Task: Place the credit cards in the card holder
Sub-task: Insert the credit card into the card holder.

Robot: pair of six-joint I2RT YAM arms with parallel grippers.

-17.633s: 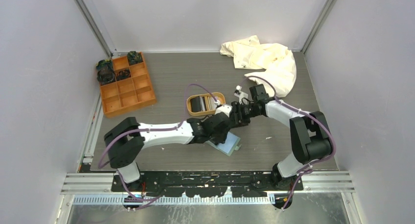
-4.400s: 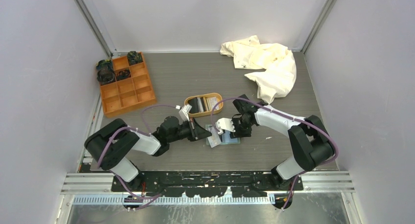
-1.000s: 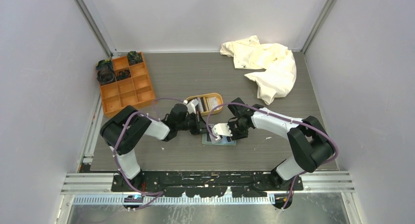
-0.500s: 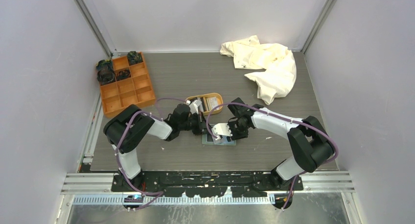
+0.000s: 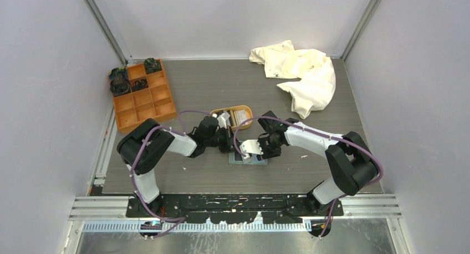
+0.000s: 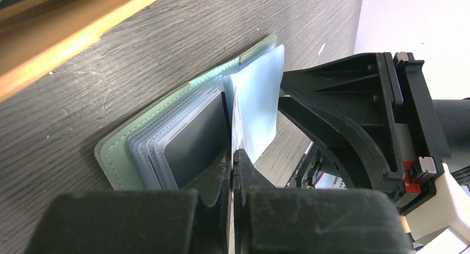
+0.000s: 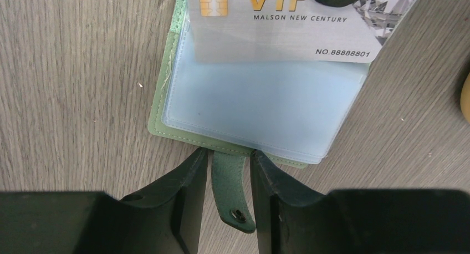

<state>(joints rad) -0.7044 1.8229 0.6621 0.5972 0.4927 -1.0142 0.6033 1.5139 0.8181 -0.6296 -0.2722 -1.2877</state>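
Top external view: an orange plastic compartment box point(image 5: 143, 96) sits far left. Near the middle, just in front of an oval tan tray point(image 5: 249, 112), the left gripper point(image 6: 231, 154) pinches a grey-white plastic VIP card point(image 7: 277, 32) edge-on. The card's lower edge overlaps the clear blue sleeves of the open sage-green fold-over card holder point(image 7: 252, 112), which lies flat on the grey table point(image 5: 210, 87). The right gripper point(image 7: 228, 159) is part open around the holder's snap tab. A crumpled cream cloth point(image 5: 302, 71) lies far right.

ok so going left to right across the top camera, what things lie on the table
orange compartment box → tan oval tray → card holder → cream cloth
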